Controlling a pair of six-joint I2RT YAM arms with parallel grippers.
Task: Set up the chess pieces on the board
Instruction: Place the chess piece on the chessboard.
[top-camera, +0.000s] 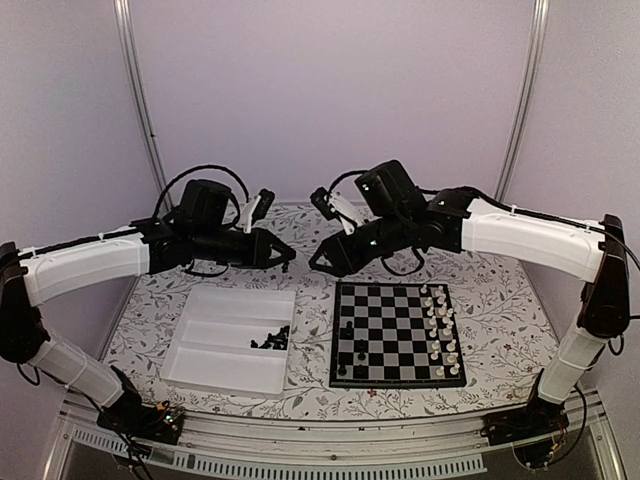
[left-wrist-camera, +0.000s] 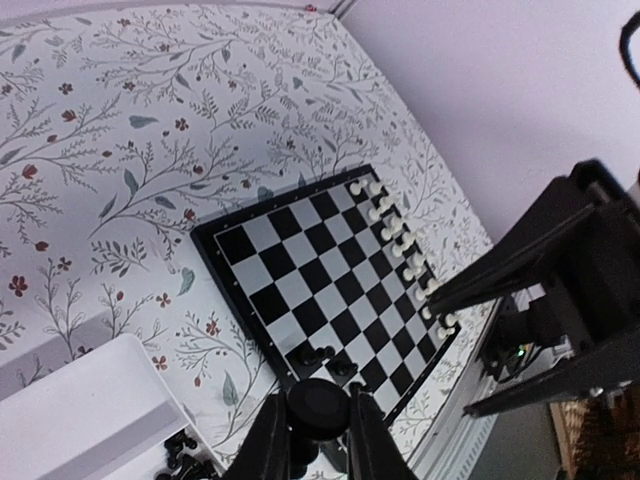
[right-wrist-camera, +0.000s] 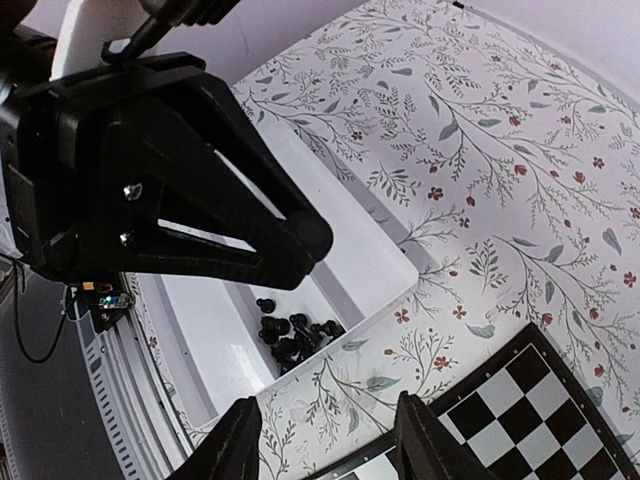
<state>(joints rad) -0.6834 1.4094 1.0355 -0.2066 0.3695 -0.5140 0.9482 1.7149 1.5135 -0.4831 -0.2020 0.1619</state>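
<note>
The left tool (top-camera: 288, 256) pinches one black chess piece (left-wrist-camera: 318, 408) between nearly closed fingers. The right tool (right-wrist-camera: 325, 432), facing it close by, gapes wide and empty. Beneath the right tool lies the chessboard (top-camera: 390, 300); beneath the left, a white tray (top-camera: 215, 340) holds loose black chess pieces (top-camera: 272, 340).

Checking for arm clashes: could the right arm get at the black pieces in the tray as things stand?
Probably yes. The pieces lie uncovered at the tray edge nearest the board, and the right end effector is open. The left end effector hovers above, so it would be tight.
</note>
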